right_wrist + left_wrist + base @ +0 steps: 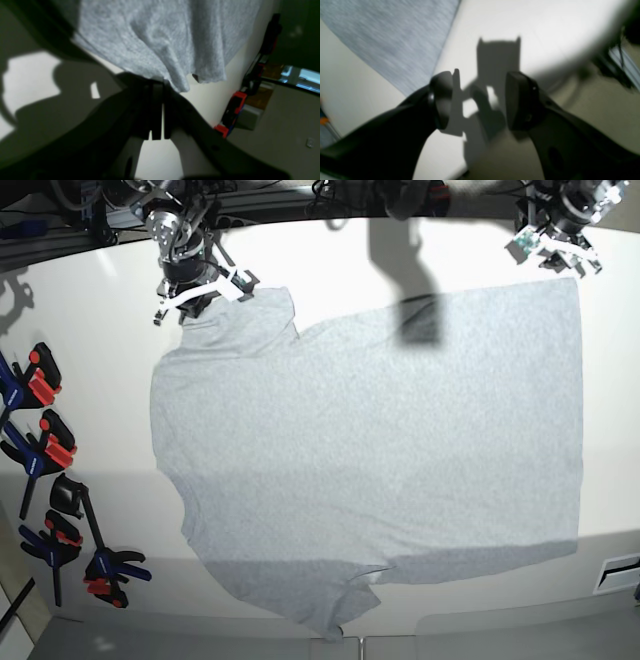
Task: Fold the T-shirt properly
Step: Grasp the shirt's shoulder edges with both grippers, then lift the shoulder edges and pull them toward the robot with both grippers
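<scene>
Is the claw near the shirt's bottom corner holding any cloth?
No: in the left wrist view the left gripper stands open over the bare white table, with the T-shirt off to one side.

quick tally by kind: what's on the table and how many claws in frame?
T-shirt, grey: 1
Clamps with red and blue parts, along the table edge: about 5, they overlap so the count is rough
Robot claws: 2, the right claw shut on the T-shirt's sleeve, the left claw open
Total: about 8
</scene>
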